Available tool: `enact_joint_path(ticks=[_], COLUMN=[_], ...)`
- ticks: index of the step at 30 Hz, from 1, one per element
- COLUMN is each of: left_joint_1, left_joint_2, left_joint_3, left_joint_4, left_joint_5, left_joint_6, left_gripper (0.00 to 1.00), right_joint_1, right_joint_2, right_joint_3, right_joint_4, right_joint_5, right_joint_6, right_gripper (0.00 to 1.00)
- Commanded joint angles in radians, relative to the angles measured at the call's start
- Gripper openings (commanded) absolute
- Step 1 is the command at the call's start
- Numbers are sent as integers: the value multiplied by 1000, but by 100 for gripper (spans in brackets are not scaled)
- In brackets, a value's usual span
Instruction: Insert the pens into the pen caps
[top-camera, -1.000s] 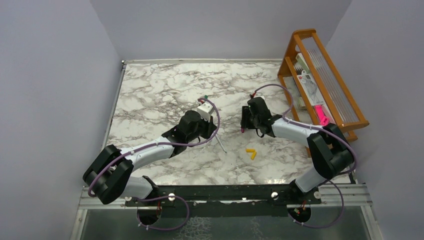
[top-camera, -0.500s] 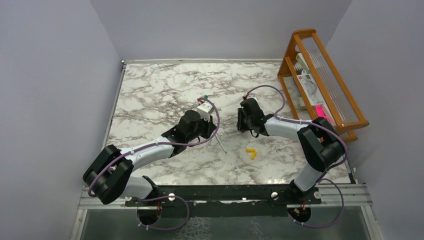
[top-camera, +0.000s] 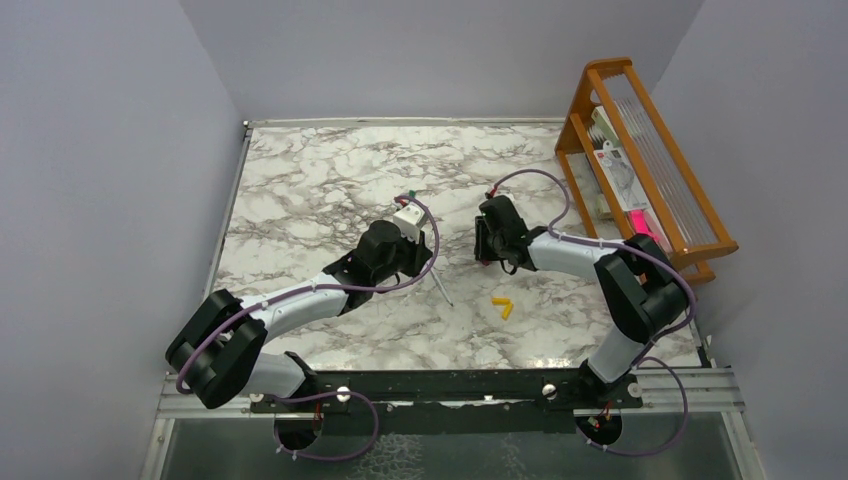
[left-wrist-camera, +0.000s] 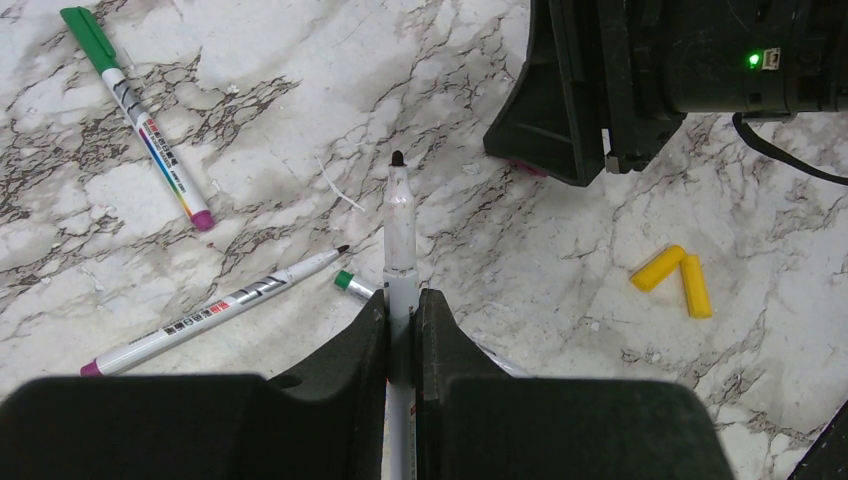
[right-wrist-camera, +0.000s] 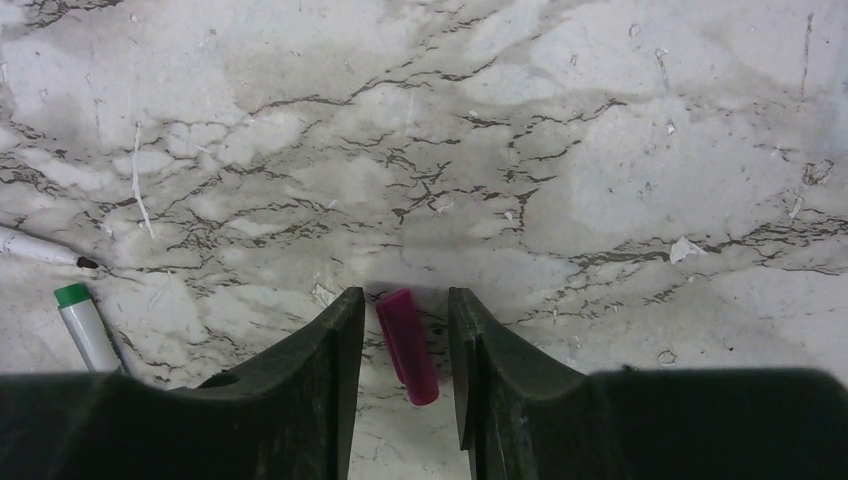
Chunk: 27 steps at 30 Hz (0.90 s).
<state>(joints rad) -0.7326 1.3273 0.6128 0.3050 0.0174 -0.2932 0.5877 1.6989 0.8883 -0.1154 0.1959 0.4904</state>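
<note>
Magenta plastic marks the step in hand. The magenta cap (right-wrist-camera: 407, 345) lies flat on the counter (right-wrist-camera: 600, 150) between the fingers of the right pincer (right-wrist-camera: 402, 300). The fingers stand apart on either side of it, with a gap showing on both sides. I judge that this is the pick-up of the cap, with the grasp not yet made.

The left pincer (left-wrist-camera: 402, 300) is clamped on the held pen (left-wrist-camera: 401, 225). In the left wrist view its dark nib points to 12 o'clock, and the right pincer sits at about 1 o'clock from it.

The next move calls for closing across the cap's narrow width and lifting it. The cap's open mouth must then be turned toward the nib and the two axes lined up, since the pen is slim and the cap small. I cannot tell which end of the cap is open.

The cap is short, stubby and glossy. The pen has a pale silvery barrel narrowing to a black tip.

In the left wrist view:
- Two yellow caps (left-wrist-camera: 672, 278) lie touching in a V at 3 o'clock from the held pen.
- A green-capped pen (left-wrist-camera: 130, 110) lies at 10 o'clock and looks finished.
- A bare-tipped pen (left-wrist-camera: 210, 312) lies at 8 o'clock.
</note>
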Motion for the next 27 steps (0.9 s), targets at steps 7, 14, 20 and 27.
enact_joint_path(ticks=[7, 14, 20, 27], left_joint_1=[5, 6, 6, 6], left_joint_2=[-5, 3, 17, 70], left_joint_3=[-4, -2, 4, -8], left_joint_4=[3, 2, 20, 202], left_joint_5=[-7, -3, 25, 259], left_joint_6=[7, 6, -16, -139], left_gripper=[0, 0, 0, 0], right_joint_1=[9, 12, 12, 4], right_joint_2=[-27, -6, -80, -353], right_joint_3=[-57, -52, -91, -216], right_joint_4=[-44, -33, 36, 248], right_joint_5=[55, 38, 15, -23], right_joint_6=[-53, -36, 14, 119], right_gripper=[33, 13, 1, 1])
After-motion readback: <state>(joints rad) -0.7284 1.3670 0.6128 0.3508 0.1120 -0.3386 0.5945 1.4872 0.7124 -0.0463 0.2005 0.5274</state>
